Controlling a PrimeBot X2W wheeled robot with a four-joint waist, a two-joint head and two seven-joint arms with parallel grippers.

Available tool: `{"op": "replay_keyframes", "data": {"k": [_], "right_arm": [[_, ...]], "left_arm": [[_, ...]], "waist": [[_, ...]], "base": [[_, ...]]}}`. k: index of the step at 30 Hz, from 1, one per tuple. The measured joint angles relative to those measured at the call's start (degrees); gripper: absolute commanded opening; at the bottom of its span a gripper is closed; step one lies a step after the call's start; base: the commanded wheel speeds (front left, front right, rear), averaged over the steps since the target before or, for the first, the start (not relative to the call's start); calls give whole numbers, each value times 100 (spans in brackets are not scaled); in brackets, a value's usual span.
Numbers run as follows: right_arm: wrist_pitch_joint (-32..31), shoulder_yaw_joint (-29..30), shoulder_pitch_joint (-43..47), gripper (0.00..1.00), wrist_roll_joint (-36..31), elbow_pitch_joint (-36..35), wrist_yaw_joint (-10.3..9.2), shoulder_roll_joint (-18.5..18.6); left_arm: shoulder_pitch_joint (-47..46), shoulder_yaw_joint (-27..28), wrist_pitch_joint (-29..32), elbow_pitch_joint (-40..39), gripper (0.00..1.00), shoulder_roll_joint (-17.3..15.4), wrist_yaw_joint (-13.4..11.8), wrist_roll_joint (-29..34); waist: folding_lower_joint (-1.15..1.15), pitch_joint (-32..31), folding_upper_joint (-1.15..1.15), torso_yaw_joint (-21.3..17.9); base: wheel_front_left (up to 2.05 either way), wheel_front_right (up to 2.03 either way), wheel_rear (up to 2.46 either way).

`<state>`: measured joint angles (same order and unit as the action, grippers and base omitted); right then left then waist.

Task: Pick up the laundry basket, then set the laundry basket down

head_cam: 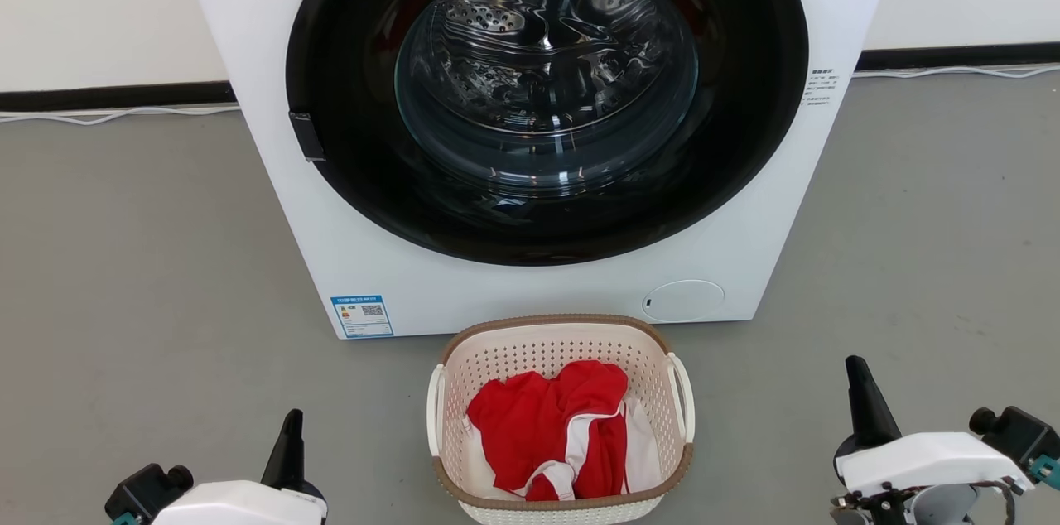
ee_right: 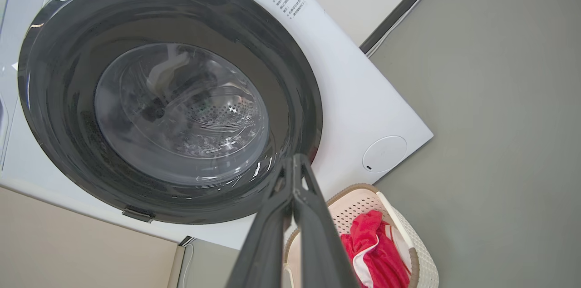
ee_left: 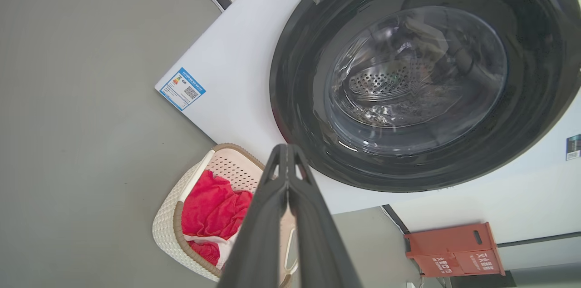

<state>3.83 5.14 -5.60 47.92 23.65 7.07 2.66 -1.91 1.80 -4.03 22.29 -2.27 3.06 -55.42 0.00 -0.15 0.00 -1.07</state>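
Observation:
The laundry basket (head_cam: 538, 353), cream-white and perforated with a brown rim, stands on the grey floor just before the washing machine. A red and white garment (head_cam: 538, 417) lies in it. Its white loop handles (head_cam: 684, 397) stick out on both sides. My left gripper (head_cam: 291, 426) is shut and empty, low at the left, well apart from the basket. My right gripper (head_cam: 858, 372) is shut and empty at the lower right, also apart from it. In the left wrist view the shut left gripper (ee_left: 287, 148) partly hides the basket (ee_left: 169, 230). In the right wrist view the right gripper (ee_right: 295, 158) does the same to the basket (ee_right: 424, 258).
A white front-loading washing machine (head_cam: 381, 260) with its round dark door (head_cam: 546, 94) shut stands right behind the basket. Grey floor (head_cam: 141, 260) spreads to both sides. A white cable (head_cam: 108, 116) runs along the wall. A red crate (ee_left: 454, 249) stands beside the machine.

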Motion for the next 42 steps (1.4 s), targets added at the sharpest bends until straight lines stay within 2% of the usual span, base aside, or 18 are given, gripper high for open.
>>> {"op": "replay_keyframes", "data": {"k": [42], "right_arm": [[-689, 183, 2, 0, 3025, -512, 0, 0]], "left_arm": [[-93, 200, 705, -444, 0, 0, 258, -2504]], "waist": [[0, 23, 0, 75]], "base": [[0, 0, 0]]}}
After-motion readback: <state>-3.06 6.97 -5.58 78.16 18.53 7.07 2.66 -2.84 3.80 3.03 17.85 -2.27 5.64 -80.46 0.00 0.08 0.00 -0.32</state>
